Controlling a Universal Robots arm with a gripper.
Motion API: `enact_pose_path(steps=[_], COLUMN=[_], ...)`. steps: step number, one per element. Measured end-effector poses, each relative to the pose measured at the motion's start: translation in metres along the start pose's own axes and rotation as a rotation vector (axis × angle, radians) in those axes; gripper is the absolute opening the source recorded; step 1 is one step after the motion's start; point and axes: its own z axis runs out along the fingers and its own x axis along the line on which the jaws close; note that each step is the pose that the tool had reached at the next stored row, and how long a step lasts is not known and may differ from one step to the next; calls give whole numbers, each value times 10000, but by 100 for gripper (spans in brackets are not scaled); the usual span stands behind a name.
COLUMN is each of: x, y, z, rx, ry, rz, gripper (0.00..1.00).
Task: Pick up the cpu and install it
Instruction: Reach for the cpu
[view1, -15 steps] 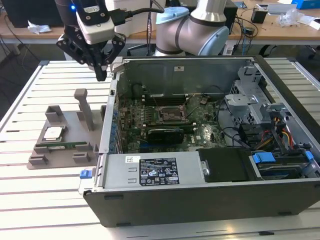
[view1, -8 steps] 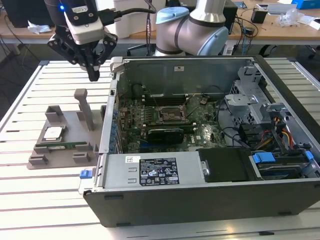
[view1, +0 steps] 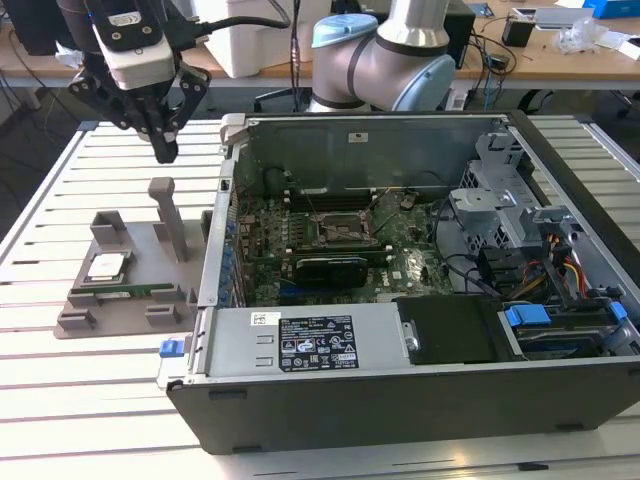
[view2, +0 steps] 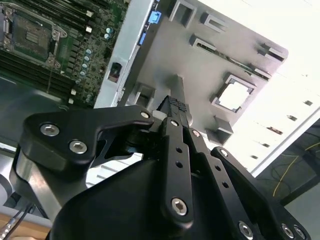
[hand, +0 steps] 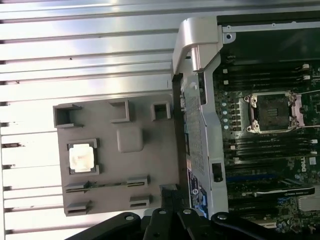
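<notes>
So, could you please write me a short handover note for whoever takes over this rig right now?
Gripper: shut and empty, hanging above the grey holder, touching nothing.
Cpu: lying flat in its recess in the holder, on the exterior view's left of the open computer case.
Socket on the motherboard: looks empty.
Done: nothing that shows; the cpu is not yet picked up.
Left: the pick-up and the install.

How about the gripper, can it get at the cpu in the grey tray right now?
Probably yes: the cpu lies uncovered in the grey tray, the gripper hangs above and to one side of it, and only the upright post stands nearby.
</notes>
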Motion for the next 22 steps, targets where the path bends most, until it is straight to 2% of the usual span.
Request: enact_pose_path(steps=[11,13,20,22], x=[194,269,397,457], y=[-14,-20,-29,-34], z=[-5,-7,-11,-12], rx=[0,0,1,0], ry=[0,0,1,1], rz=[0,0,1,0], gripper=[11,11,11,11])
